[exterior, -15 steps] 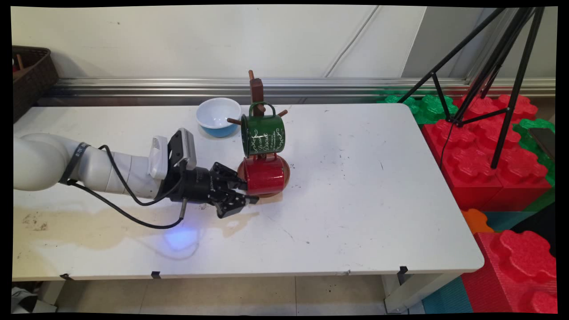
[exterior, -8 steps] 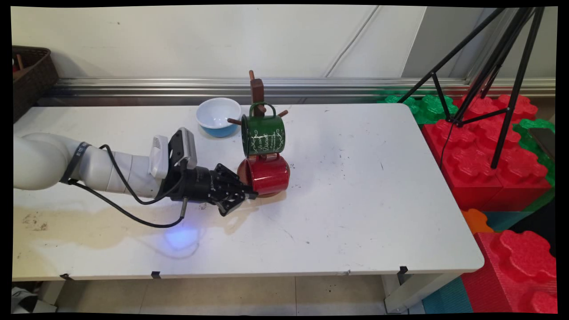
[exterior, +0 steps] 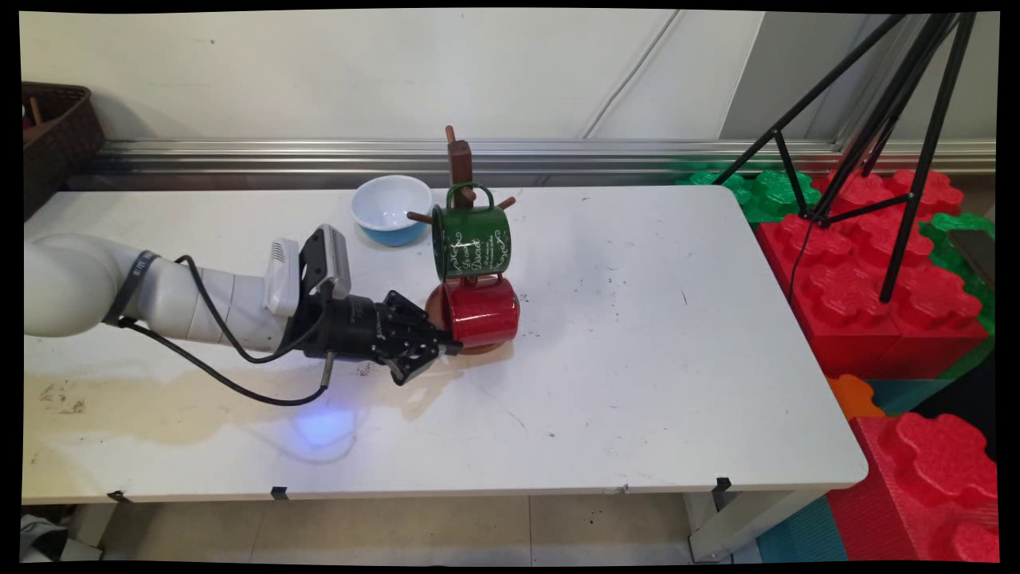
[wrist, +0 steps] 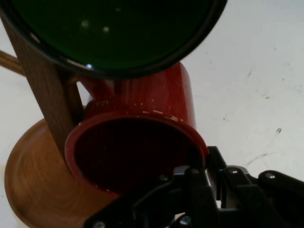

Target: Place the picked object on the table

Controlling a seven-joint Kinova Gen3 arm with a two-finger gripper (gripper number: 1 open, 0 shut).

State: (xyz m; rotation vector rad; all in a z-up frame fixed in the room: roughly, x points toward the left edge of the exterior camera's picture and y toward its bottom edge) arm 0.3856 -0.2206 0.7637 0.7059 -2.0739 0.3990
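A red mug [exterior: 480, 313] hangs on its side low on a wooden mug tree [exterior: 460, 162], its mouth turned toward my gripper [exterior: 448, 346]. The gripper is shut on the red mug's rim, at the mouth's near side. In the hand view the red mug [wrist: 161, 102] fills the middle, and the gripper [wrist: 201, 170] pinches its rim with one finger inside and one outside. A green mug [exterior: 472, 241] hangs just above the red one; its mouth [wrist: 114, 28] covers the top of the hand view. The tree's post [wrist: 45, 95] and round base [wrist: 31, 190] stand to the left.
A white bowl with a blue outside [exterior: 390, 209] sits behind and left of the tree. A dark basket [exterior: 56, 131] is at the table's far left corner. A black tripod [exterior: 876, 127] and red and green foam blocks [exterior: 876, 279] stand off the right edge.
The gripper's fingers went from open around the red mug's mouth to shut on its rim. The hand has since crept slightly up; the mug has barely shifted.
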